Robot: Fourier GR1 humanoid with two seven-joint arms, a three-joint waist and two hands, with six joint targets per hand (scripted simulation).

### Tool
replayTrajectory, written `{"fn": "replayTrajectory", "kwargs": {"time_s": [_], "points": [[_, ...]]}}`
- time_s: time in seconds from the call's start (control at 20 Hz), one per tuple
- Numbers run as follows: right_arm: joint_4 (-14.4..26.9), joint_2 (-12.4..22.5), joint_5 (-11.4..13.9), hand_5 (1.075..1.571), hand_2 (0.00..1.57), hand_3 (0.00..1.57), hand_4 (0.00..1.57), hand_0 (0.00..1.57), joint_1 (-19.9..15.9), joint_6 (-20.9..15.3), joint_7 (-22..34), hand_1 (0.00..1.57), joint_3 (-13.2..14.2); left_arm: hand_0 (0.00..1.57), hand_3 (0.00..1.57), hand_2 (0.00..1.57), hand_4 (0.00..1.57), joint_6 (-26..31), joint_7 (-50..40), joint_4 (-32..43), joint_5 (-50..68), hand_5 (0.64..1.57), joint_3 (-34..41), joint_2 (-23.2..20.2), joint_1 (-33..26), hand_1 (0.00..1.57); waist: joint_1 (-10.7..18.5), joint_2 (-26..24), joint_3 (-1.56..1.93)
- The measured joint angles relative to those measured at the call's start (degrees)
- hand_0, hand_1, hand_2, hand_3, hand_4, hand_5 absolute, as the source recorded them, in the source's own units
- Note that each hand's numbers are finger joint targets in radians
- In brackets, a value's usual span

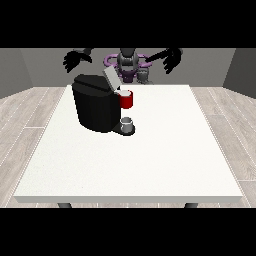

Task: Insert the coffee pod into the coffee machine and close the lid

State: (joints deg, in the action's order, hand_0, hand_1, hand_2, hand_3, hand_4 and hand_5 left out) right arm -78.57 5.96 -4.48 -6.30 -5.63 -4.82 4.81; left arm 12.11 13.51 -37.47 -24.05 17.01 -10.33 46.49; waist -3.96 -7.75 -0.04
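A black coffee machine (96,107) stands on the white table (150,160), left of the middle. Its grey lid (110,77) is tilted up and open. A red brew head (127,99) juts from the machine's right side, with a small pale pod (125,92) resting in its top. A grey cup (128,125) stands on the machine's base below it. The hand at the view's left (74,59) hovers above and behind the machine, fingers spread, holding nothing. The hand at the view's right (171,59) hangs high over the table's far edge, fingers spread and hanging down, also holding nothing.
The robot's grey and purple torso (128,64) stands behind the table's far edge. A wooden floor surrounds the table. White tabletop stretches in front of and to the right of the machine.
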Motion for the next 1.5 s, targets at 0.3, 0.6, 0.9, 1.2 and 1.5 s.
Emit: {"fn": "replayTrajectory", "kwargs": {"time_s": [0.3, 0.6, 0.9, 1.2, 1.5], "points": [[-4.2, 2.0, 0.0, 1.571, 0.00, 0.00, 0.00, 0.00, -2.0, 2.6, 3.7, 0.00, -1.7, 0.00, 0.00, 0.00, 0.00, 0.9, 1.1, -0.8, 5.3, 1.571, 3.2, 2.9, -6.1, 0.00, 3.0, -3.9, 0.00], [-4.5, 3.6, -0.5, 1.571, 0.00, 0.00, 0.00, 0.00, -4.4, 5.1, 4.8, 0.00, -1.6, 0.00, 0.00, 0.00, 0.00, 3.0, 0.2, -4.4, 9.1, 1.571, 3.1, 6.0, -10.4, 0.00, 7.6, -4.7, 0.02], [-3.7, 5.4, 0.8, 1.571, 0.00, 0.00, 0.16, 0.00, -7.7, 6.6, 7.1, 0.00, -2.3, 0.00, 0.00, 0.00, 0.00, 4.5, -1.1, -9.4, 13.4, 1.571, 1.8, 8.4, -15.0, 0.00, 10.8, -4.5, 0.03], [-1.9, 4.5, 1.6, 1.571, 0.00, 0.00, 0.00, 0.00, -10.1, 7.3, 6.6, 0.00, -2.7, 0.00, 0.00, 0.00, 0.10, 5.6, -2.5, -17.4, 16.0, 1.571, -0.4, 9.0, -20.2, 0.00, 12.2, -2.0, 0.04], [3.4, 3.1, 1.6, 1.571, 0.00, 0.00, 0.00, 0.00, -14.1, 6.5, 5.3, 0.00, -1.2, 0.00, 0.00, 0.00, 0.00, 3.9, -5.8, -25.1, 19.4, 1.571, -4.1, 9.9, -23.3, 0.00, 13.9, 1.1, 0.05]]}}
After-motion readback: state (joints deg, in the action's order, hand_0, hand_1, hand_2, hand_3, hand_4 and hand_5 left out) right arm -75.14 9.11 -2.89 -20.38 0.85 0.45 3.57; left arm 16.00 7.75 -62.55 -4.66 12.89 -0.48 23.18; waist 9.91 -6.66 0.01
